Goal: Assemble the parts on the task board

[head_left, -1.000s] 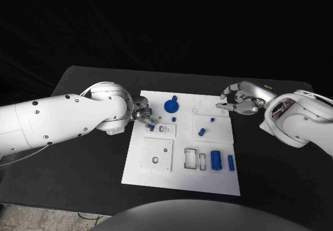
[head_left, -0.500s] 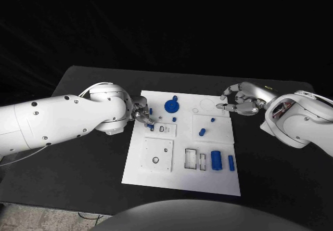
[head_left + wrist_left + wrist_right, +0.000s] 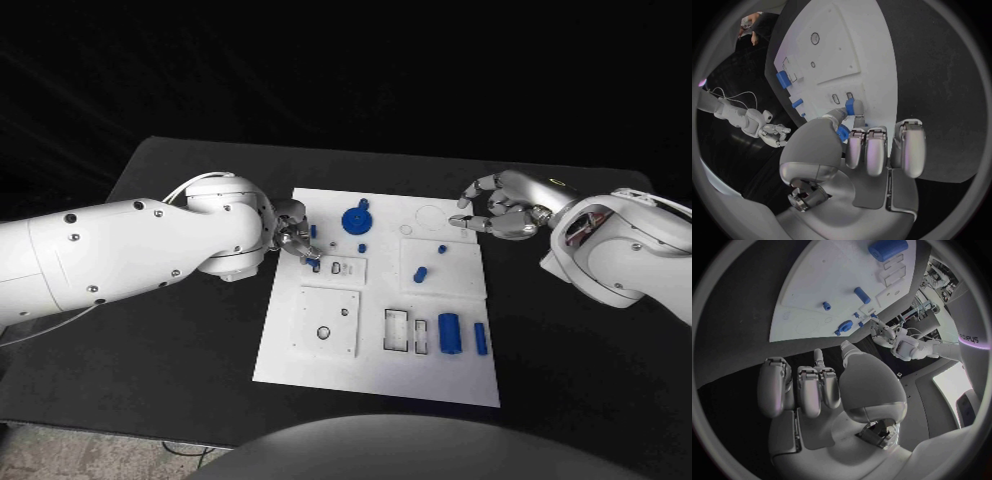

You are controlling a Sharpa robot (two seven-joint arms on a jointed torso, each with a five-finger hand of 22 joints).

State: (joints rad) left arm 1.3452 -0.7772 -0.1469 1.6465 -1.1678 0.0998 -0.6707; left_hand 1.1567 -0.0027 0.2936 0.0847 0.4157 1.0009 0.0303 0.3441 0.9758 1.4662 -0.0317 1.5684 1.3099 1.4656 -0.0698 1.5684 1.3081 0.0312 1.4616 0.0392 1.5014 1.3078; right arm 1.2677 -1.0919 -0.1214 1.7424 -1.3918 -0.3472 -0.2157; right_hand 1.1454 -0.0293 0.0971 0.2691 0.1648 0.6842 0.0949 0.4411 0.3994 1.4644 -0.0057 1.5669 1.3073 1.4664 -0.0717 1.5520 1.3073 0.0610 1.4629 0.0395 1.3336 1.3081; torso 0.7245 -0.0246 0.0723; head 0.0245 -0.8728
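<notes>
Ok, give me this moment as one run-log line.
left hand: pinching small blue part at task board left edge | right hand: fingers curled, holding nothing, beside board's far right corner | other blue parts on board

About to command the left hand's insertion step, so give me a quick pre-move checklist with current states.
1. Left hand holds a small blue part: ok.
2. Part over the task board, near its small slots: ok.
3. Part lined up with a slot: cannot tell.
4. Right hand off the board's far right corner, holding nothing: ok.
5. Blue gear and blue cylinder apart from the left hand: ok.
</notes>
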